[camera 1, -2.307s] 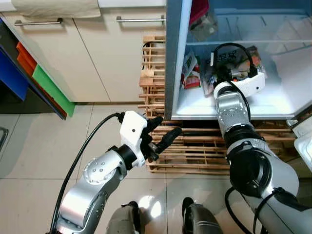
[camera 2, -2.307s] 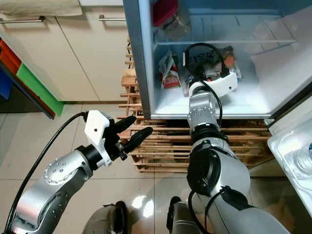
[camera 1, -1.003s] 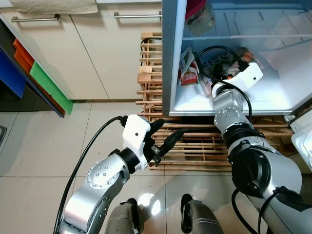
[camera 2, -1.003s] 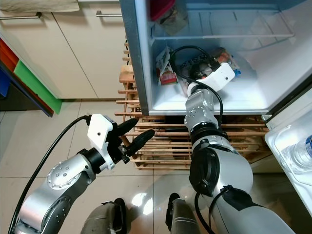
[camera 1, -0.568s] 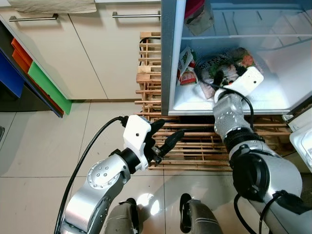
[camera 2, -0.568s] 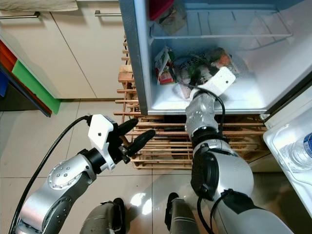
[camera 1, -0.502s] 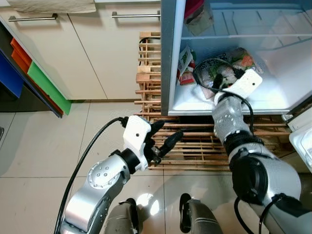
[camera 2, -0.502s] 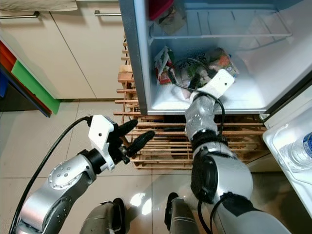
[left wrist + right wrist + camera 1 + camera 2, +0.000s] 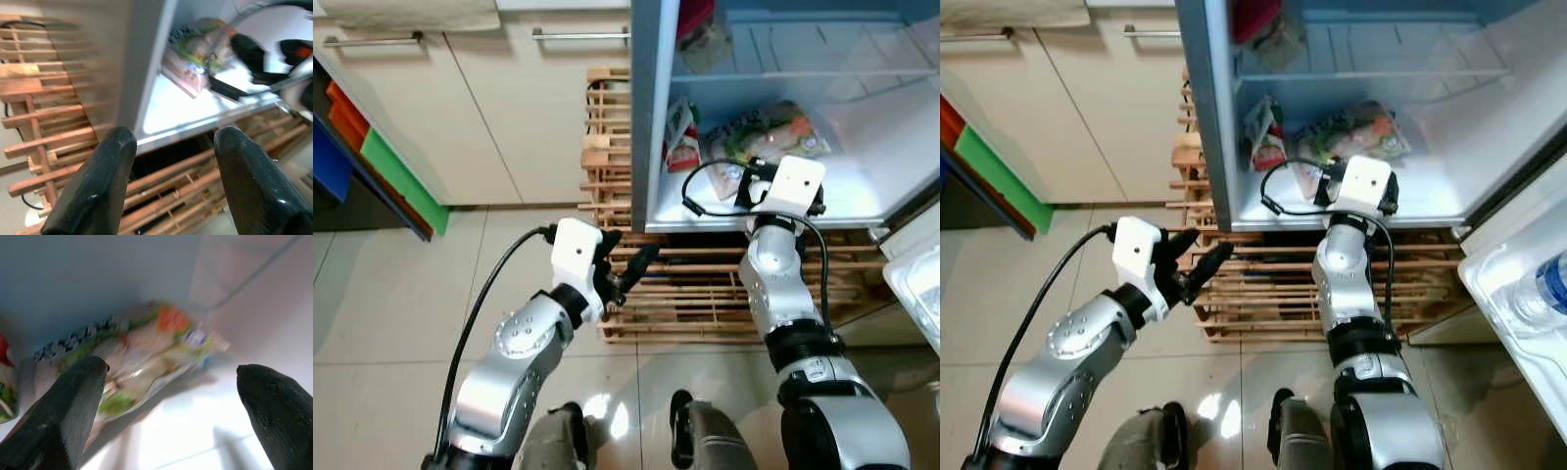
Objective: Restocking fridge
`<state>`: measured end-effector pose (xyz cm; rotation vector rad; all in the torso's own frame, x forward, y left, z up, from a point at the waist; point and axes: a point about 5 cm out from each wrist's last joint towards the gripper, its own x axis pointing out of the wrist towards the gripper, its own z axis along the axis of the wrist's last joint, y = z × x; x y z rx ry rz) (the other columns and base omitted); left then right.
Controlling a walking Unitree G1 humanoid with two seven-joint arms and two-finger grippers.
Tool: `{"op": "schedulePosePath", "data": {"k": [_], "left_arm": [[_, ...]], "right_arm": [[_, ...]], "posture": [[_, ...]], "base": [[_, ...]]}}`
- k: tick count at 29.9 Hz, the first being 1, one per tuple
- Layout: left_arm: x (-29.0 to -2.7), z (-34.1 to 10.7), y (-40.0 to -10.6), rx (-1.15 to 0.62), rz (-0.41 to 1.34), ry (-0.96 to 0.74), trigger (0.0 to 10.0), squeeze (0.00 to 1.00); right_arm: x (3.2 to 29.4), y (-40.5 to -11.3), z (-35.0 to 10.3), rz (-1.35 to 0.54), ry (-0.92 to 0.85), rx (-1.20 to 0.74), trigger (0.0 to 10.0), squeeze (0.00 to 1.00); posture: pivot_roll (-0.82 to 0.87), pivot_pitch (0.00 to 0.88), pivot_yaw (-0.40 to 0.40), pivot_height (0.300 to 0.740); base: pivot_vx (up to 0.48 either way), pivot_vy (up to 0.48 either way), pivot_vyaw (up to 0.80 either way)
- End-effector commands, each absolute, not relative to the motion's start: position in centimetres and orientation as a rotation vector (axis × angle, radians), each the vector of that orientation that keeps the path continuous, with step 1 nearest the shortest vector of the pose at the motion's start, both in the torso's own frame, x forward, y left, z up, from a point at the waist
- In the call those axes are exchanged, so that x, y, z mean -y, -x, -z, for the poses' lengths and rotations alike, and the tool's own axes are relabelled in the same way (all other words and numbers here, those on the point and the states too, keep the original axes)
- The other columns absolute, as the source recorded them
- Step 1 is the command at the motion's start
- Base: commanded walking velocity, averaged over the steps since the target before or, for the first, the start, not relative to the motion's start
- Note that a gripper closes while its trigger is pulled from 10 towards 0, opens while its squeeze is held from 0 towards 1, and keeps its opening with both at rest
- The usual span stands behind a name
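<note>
At the fridge's (image 9: 651, 117) lower shelf edge, the right gripper (image 9: 759, 186) hangs with fingers spread and nothing between them. The bag (image 9: 759, 127) lies just beyond it, deeper on the shelf, long axis slanting toward the back right corner. The left gripper (image 9: 631, 269), also open and empty, hovers well apart over the wooden pallet (image 9: 705, 294). Earlier the right gripper reached in over the bag; it has since pulled back, leaving the bag inside.

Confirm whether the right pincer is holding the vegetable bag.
No: the right pincer is open, and the vegetable bag lies on the fridge shelf beyond its fingertips.
</note>
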<state>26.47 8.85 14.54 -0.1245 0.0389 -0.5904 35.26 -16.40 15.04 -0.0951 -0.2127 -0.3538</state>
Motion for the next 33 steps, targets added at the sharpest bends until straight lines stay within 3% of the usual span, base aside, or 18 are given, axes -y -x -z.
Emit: {"op": "schedulePosePath", "data": {"k": [1, 6, 12, 15, 20, 33], "left_arm": [[-8.9, -14.4, -27.0, -0.028, 0.555, 0.144, 10.0, 0.00], [-9.5, -14.2, -27.9, -0.001, 0.481, 0.135, 10.0, 0.00], [-12.4, -13.9, -27.5, 0.054, 0.292, 0.075, 10.0, 0.00], [-14.1, -13.9, -27.0, 0.083, 0.166, 0.014, 10.0, 0.00], [-14.8, -13.3, -26.7, 0.078, 0.122, 0.000, 10.0, 0.00], [-14.7, -13.5, -28.7, 0.102, 0.091, 0.009, 10.0, 0.00]], "right_arm": [[16.6, -34.4, -15.7, 0.328, 0.166, 0.278, 10.0, 0.00], [17.1, -32.1, -15.3, 0.263, 0.234, 0.310, 10.0, 0.00], [18.1, -27.2, -13.7, 0.139, 0.300, 0.333, 10.0, 0.00], [19.4, -25.0, -11.6, 0.129, 0.314, 0.242, 10.0, 0.00], [19.9, -24.2, -10.0, 0.135, 0.304, 0.165, 10.0, 0.00], [18.6, -25.1, -9.1, 0.054, 0.253, 0.110, 10.0, 0.00]], "posture": [[-0.03, 0.111, 0.009, 0.740], [-0.06, 0.057, -0.008, 0.740], [-0.06, 0.014, -0.018, 0.740], [-0.06, 0.005, -0.013, 0.740], [-0.06, 0.000, -0.013, 0.740], [-0.07, 0.000, -0.007, 0.740]], "base": [[0.000, 0.000, 0.00], [0.000, 0.000, 0.00], [0.000, 0.000, 0.00], [0.000, 0.000, 0.00], [0.000, 0.000, 0.00], [-0.173, -0.402, 0.00]]}}
